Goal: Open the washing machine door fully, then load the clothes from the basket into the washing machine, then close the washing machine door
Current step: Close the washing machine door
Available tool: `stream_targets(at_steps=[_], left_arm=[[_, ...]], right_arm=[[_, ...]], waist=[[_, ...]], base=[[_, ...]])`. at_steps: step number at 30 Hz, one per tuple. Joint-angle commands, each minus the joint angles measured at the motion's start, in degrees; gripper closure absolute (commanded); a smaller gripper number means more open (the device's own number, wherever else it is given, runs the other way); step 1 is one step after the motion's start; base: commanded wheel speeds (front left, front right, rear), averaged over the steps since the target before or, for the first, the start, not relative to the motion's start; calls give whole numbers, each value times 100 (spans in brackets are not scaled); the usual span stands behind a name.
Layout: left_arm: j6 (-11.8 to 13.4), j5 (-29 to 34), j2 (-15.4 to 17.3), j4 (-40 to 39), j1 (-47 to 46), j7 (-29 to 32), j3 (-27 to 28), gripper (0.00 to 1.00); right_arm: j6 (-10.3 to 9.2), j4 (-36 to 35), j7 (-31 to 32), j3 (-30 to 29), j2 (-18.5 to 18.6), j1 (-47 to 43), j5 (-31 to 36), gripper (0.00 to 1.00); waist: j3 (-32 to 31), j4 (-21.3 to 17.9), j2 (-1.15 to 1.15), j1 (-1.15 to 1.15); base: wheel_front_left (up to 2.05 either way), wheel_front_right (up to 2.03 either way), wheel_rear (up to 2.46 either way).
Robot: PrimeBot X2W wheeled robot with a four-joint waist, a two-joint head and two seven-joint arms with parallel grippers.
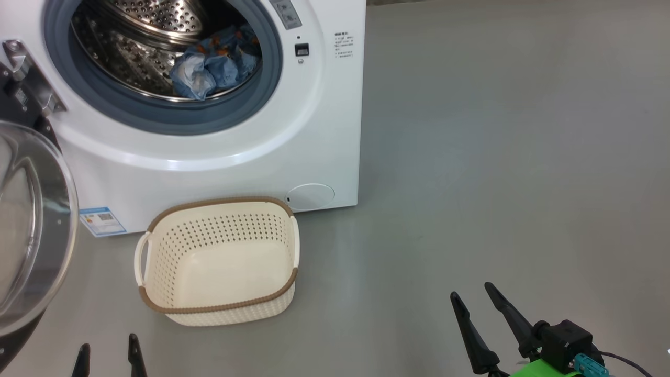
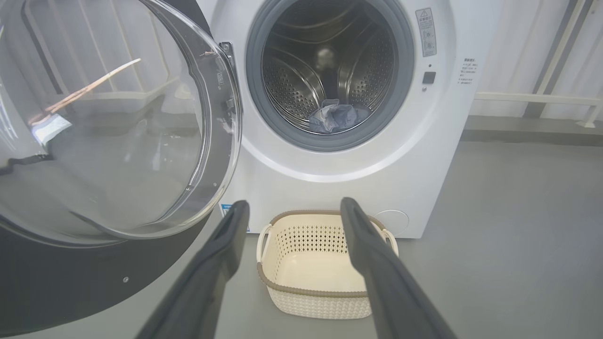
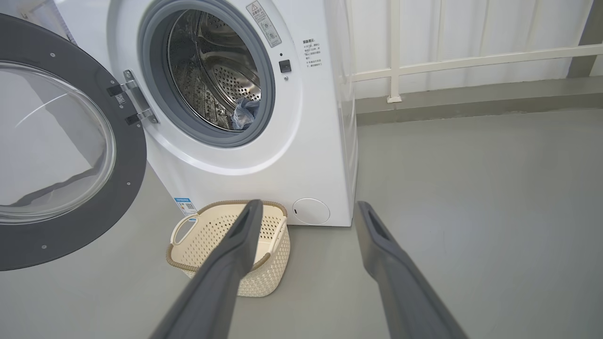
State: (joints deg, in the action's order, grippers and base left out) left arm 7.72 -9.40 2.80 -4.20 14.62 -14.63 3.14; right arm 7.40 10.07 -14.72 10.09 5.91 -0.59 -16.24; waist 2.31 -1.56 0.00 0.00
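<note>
The left gripper (image 1: 108, 346) is holding its two dark fingers wide apart, and nothing is sitting between them. The right gripper (image 1: 472, 291) is doing the same, with its fingers spread and pinching nothing. Both are hanging above the grey floor (image 1: 497, 157), pointing toward the washing machine (image 1: 220, 157). The basket (image 1: 209, 235) is sitting on the floor in front of the left gripper, just beside the bottom of the machine. It is cream with lots of little holes in its sides, a brown woven-looking rim and a handle on each short side. Its smooth bare bottom is showing. The washing machine is big and white, and its round mouth is standing open. A grey rubber ring (image 1: 157, 118) is going around the mouth, and the shiny steel drum (image 1: 120, 57) with small holes is showing inside. The clothes (image 1: 214, 65) are lying in a crumpled heap at the front of the drum. They are light blue with little orange-brown spots on them. The washing machine door (image 3: 127, 165) is swung out wide to the left, hanging on a metal hinge (image 1: 26, 73). It is showing a broad dark rim and a bulging clear glass middle. A blue label sticker (image 1: 102, 221) and a round white flap (image 1: 310, 197) are sitting low on the machine's front.
</note>
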Motion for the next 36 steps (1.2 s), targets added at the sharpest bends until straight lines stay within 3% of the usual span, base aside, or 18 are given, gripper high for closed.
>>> stream_targets(at_steps=[1,24,36], left_arm=[[-15,-22,8,-137,-229,-37,197,0],[-27,-50,8,-238,-206,-37,155,0],[19,-70,8,-240,-193,-37,102,0]], right_arm=[[9,-122,-28,134,38,148,-14,0],[9,-116,-28,124,54,148,-16,0],[9,-114,-28,116,36,120,10,0]], waist=[[-7,0,0,0],[-14,-21,0,0],[-69,150,0,0]], base=[[-97,97,0],[-13,13,0],[0,0,0]])
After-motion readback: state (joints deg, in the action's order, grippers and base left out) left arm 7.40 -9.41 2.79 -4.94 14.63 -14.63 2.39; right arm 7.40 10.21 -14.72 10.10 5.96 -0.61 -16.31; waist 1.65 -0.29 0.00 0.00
